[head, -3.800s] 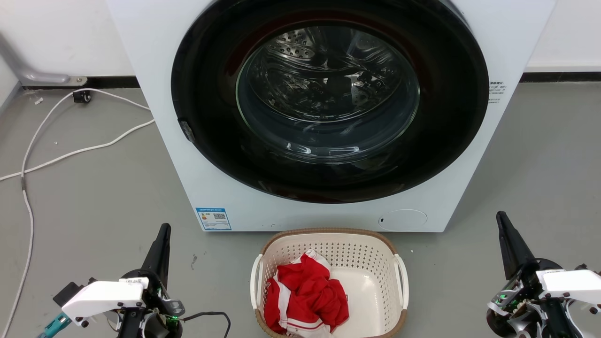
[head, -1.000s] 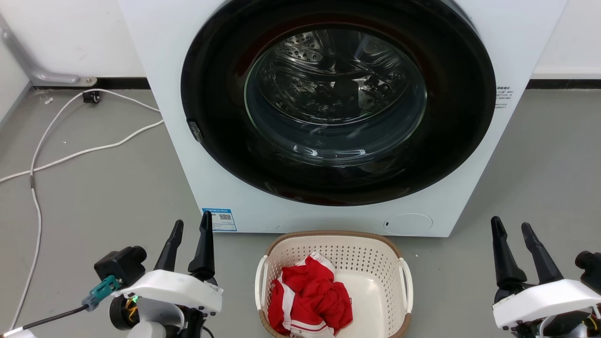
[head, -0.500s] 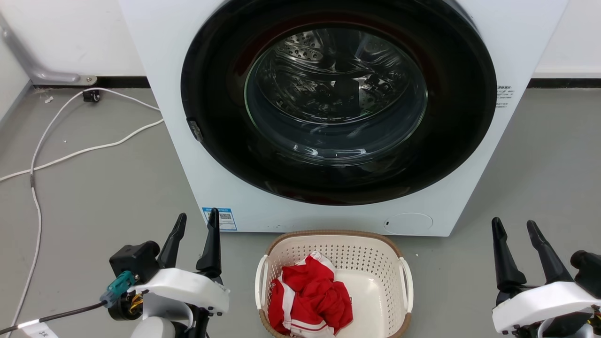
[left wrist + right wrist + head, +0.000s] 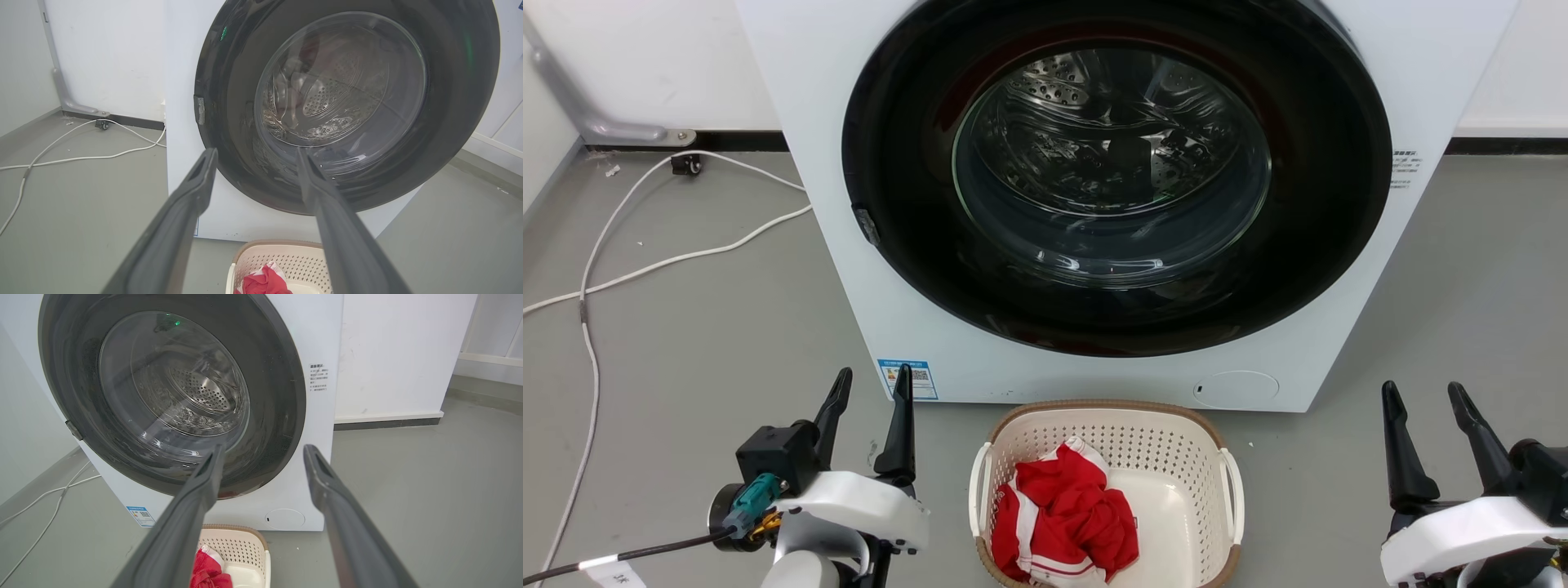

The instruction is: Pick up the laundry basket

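the basket [image 4: 1143, 445] sat on the floor [image 4: 686, 343] just in front of the washer [image 4: 849, 269], between the left gripper [image 4: 874, 373] and the right gripper [image 4: 1421, 388], both spread wide and well apart from it.

Bare grey floor [image 4: 727, 343] lies between the left gripper [image 4: 874, 371] and the laundry basket [image 4: 1107, 403], a clear lane inward to the white left handle [image 4: 974, 490]. It's the same on the other side: open floor from the right gripper [image 4: 1422, 386], fingers spread, inward to the right handle [image 4: 1236, 498]. Ahead of both sets of fingertips stands the washing machine [image 4: 792, 122]. Its white front rises just behind the basket's far rim, so room is tight there; whether they touch, I can't tell. White cables [image 4: 686, 257] trail over the floor well out beyond the left gripper's outer side. Inside the basket, a red garment [image 4: 1062, 514] heaps toward the left gripper's side, with bare bottom nearer the right.
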### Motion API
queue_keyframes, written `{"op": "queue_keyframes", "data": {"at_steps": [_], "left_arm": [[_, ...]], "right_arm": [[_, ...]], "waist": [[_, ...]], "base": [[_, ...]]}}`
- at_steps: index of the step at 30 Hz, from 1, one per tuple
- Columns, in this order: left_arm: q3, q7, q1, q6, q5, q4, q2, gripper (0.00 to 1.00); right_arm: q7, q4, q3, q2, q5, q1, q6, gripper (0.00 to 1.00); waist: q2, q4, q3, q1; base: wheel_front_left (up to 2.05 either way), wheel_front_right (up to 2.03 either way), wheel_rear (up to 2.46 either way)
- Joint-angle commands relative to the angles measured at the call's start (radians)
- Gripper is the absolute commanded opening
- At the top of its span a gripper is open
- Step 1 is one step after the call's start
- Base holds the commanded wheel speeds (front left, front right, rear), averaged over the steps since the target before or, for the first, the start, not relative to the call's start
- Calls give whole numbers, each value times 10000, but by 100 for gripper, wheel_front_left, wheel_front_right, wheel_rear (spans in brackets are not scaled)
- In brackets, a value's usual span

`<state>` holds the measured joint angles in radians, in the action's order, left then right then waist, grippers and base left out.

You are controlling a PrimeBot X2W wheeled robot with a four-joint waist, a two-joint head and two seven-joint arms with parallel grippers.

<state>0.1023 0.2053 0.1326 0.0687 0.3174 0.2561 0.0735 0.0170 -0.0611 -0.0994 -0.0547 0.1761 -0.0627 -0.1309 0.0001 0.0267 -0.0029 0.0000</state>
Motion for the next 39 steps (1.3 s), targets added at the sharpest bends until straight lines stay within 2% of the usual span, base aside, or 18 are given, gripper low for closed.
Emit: {"op": "queue_keyframes", "data": {"at_steps": [1,31,39], "left_arm": [[46,89,220,-43,-248,-15,22,100],[141,610,358,-191,-2056,413,-7,100],[60,601,395,-194,-1929,503,15,100]], "right_arm": [[74,-133,-21,35,-293,-81,3,100],[534,58,-201,64,-2074,-212,3,100],[601,200,-222,62,-1988,-50,3,100]], "waist": [[-1,10,0,0],[-1,-27,142,0],[-1,-41,217,0]], "base": [[0,0,0],[0,0,0],[0,0,0]]}}
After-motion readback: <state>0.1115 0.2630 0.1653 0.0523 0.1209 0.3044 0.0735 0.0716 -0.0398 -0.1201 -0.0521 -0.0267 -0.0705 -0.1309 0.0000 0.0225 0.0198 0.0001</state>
